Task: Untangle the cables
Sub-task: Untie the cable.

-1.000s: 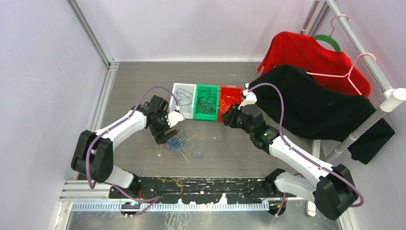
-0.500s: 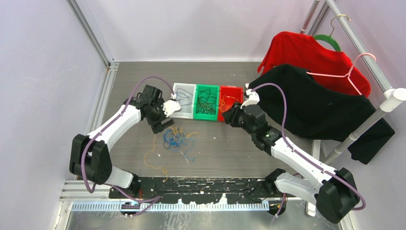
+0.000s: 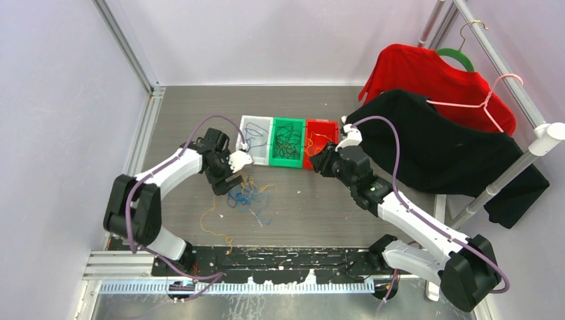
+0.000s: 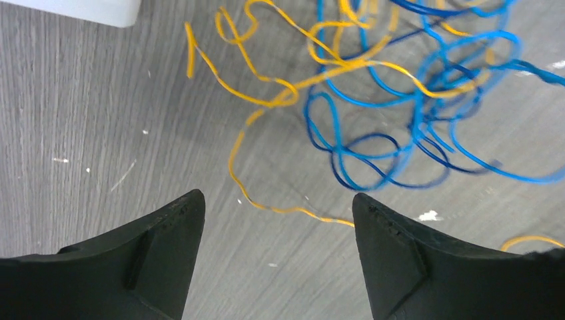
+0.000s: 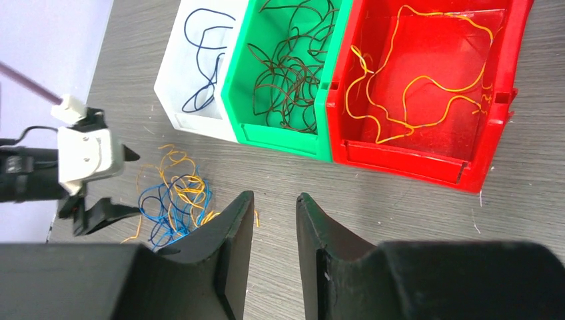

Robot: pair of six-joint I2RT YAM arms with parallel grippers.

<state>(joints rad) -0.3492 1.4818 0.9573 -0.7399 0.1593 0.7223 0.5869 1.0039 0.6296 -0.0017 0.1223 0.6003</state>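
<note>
**Top view:** cable tangle (image 3: 245,197), blue + orange-yellow strands, lies loose on the gray worktop (image 3: 346,207), near the front of three bins set side by side: white bin (image 3: 261,120), green bin (image 3: 288,120), red bin (image 3: 323,122). One orange-yellow strand trails from the tangle toward the near edge. The left gripper (image 3: 230,181) hangs at the tangle's left edge. The right gripper (image 3: 312,163) sits by the red bin's front left corner. A black shirt (image 3: 440,153) and a red shirt (image 3: 433,77) hang on hangers at the right.

**Left wrist:** left gripper (image 4: 276,195) has its jaws wide apart w/ nothing btwn them but bare worktop and one thin orange-yellow strand. The tangle is just beyond the tips, blue loops to the right, orange-yellow crossing over them. Can't tell if the tips touch the worktop.

**Right wrist:** right gripper (image 5: 274,196) has its jaws only a narrow gap apart, empty, above bare worktop in front of the green bin. Sorted cables lie in ea. bin: dark blue in white, dark brown-black in green, orange-yellow in red. The tangle is left of the fingers, well apart from them, w/ the left gripper spread beside it.
</note>
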